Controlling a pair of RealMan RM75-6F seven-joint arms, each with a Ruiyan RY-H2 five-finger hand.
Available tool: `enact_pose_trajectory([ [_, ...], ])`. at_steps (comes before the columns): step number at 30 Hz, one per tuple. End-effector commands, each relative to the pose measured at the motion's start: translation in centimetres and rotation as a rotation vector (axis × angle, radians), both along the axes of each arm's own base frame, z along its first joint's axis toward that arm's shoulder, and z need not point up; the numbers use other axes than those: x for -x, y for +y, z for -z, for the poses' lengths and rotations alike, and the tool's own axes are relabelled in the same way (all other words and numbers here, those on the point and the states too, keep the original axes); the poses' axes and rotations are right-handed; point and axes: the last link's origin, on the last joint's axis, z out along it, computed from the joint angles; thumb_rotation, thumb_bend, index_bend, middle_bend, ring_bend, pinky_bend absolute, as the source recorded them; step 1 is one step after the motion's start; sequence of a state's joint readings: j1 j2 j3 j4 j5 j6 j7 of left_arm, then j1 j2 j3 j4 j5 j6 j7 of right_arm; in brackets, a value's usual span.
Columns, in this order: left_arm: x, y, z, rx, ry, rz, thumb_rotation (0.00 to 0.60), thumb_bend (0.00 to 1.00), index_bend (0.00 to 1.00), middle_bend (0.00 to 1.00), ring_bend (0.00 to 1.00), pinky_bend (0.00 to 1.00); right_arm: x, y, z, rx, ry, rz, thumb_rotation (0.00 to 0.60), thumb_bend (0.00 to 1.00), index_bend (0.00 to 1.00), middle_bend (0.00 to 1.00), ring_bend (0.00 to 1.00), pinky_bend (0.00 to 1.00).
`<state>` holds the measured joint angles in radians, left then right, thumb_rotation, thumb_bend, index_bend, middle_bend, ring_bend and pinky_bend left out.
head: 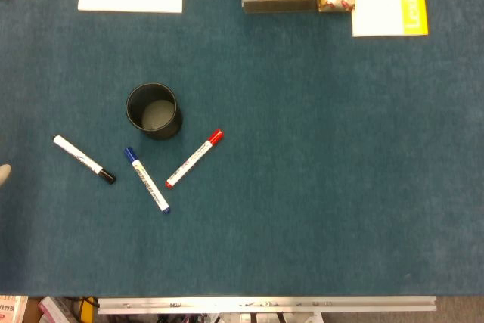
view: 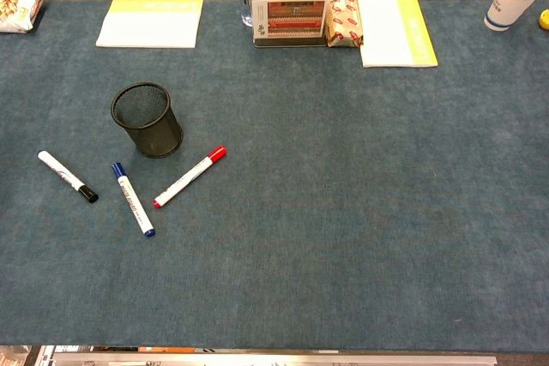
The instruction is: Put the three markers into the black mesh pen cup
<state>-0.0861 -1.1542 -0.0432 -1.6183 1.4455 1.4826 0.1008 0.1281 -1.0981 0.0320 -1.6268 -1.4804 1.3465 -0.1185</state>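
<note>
Right hand not seen in either view. Pale sliver [head: 4,174] at left edge of head view, possibly left hand; open or closed cannot be told.

Black-capped marker [head: 83,159] lies nearest sliver, flat on table [head: 318,187]. Blue marker [head: 147,180] and red marker [head: 194,159] found beyond it. Mesh cup [head: 162,128] stands upright behind, empty, touching none. Markers judged laid out apart for single pickups. Nothing placed yet.
</note>
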Motion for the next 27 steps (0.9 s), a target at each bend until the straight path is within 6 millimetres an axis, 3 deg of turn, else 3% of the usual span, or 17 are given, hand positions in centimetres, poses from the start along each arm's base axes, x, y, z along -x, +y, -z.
enact_pose_trajectory([
  [1,-0.15,-0.10,-0.13,-0.005,0.002,-0.001,0.600,0.01,0.51,0.30,0.36,0.61,0.03,-0.05,0.08,-0.005,-0.001,0.000,0.600,0.00,0.05,0.11,0.11,0.41],
  [20,-0.12,-0.22,-0.05,0.007,0.011,-0.017,0.600,0.01,0.51,0.33,0.37,0.62,0.38,-0.28,0.54,-0.043,0.008,0.014,0.600,0.00,0.05,0.11,0.11,0.41],
  [24,-0.37,-0.44,0.19,-0.004,-0.001,-0.011,0.600,0.01,0.41,0.33,0.36,0.61,0.14,-0.19,0.54,-0.034,0.008,0.009,0.600,0.00,0.06,0.12,0.11,0.41],
  [27,-0.92,-0.80,0.38,0.022,-0.031,-0.012,0.600,0.01,0.33,0.30,0.32,0.54,-0.07,-0.14,0.57,-0.031,0.006,0.000,0.600,0.00,0.06,0.12,0.11,0.41],
])
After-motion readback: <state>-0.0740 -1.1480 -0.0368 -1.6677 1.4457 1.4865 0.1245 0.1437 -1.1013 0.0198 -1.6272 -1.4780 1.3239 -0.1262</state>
